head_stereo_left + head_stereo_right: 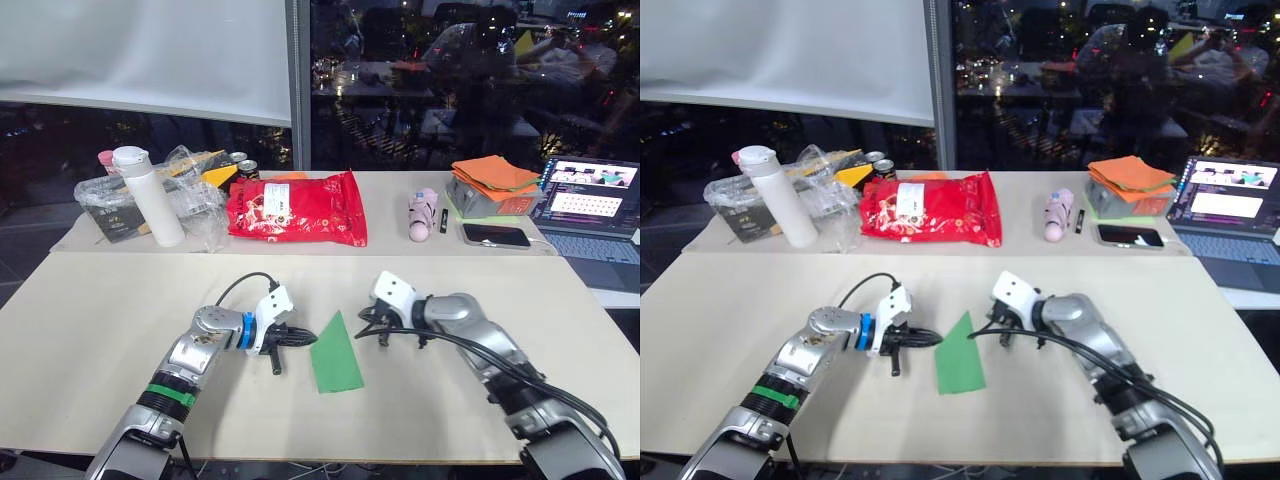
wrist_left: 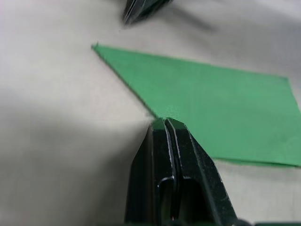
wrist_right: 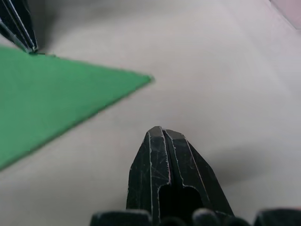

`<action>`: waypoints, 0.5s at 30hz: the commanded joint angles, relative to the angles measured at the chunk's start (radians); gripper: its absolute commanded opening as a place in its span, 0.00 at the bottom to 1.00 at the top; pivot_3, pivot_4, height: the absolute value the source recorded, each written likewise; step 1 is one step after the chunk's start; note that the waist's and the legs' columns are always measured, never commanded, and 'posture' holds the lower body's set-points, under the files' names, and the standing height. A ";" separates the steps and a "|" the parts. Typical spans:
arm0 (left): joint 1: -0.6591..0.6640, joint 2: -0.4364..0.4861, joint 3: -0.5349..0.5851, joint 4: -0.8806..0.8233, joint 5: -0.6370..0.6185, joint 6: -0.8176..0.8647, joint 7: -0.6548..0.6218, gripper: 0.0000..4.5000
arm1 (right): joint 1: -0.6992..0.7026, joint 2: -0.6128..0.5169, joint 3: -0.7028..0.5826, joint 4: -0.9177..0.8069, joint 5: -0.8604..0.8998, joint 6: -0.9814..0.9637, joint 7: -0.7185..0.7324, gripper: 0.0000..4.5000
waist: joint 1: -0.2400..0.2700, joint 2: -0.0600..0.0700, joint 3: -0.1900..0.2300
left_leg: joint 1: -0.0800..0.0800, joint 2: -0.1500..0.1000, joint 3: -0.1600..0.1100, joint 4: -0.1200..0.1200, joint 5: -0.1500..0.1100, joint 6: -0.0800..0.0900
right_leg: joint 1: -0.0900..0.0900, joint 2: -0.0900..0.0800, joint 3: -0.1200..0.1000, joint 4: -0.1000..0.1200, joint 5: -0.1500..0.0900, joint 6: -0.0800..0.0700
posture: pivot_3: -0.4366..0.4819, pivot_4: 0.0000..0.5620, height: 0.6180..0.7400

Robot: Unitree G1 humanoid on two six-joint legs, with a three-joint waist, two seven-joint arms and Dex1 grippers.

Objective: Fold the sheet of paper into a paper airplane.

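Between both hands, paper airplane [image 1: 335, 356]

Both arms reach inward, left gripper [image 1: 308, 339] and right gripper [image 1: 362, 331] with jaws pressed together.

A pale beige table [image 1: 90, 320] carries the green paper airplane [image 1: 335, 356] flat near its middle, while a second table [image 1: 390, 215] behind it holds a red glossy bag [image 1: 295, 208], a white bottle [image 1: 148, 196], an orange cloth stack [image 1: 493, 176], a phone [image 1: 495, 236] and a laptop [image 1: 592, 205].
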 commanded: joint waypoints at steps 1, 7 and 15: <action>-0.043 -0.006 0.046 -0.001 -0.039 0.020 0.001 0.00 | 0.035 -0.014 -0.060 -0.228 0.110 0.077 0.055 0.00 | -0.003 0.000 0.000 | 0.000 0.000 0.000 0.000 0.000 0.000 | 0.000 0.000 0.000 0.000 0.000 0.000 | 0.48 0.27 0.88; -0.125 0.001 0.191 -0.004 -0.247 0.331 -0.034 0.12 | 0.152 -0.025 -0.025 -0.467 0.151 0.148 0.043 0.00 | -0.009 0.000 0.000 | 0.000 0.000 0.000 0.001 0.000 0.000 | 0.000 0.000 0.000 0.001 -0.001 0.001 | 0.48 0.27 0.88; -0.221 0.021 0.207 0.010 -0.356 0.626 -0.022 0.67 | 0.181 -0.028 0.010 -0.471 0.093 0.166 -0.024 0.00 | -0.005 0.000 0.001 | 0.000 0.000 0.000 0.001 0.000 0.000 | -0.001 0.000 0.000 0.000 -0.001 0.001 | 0.48 0.27 0.88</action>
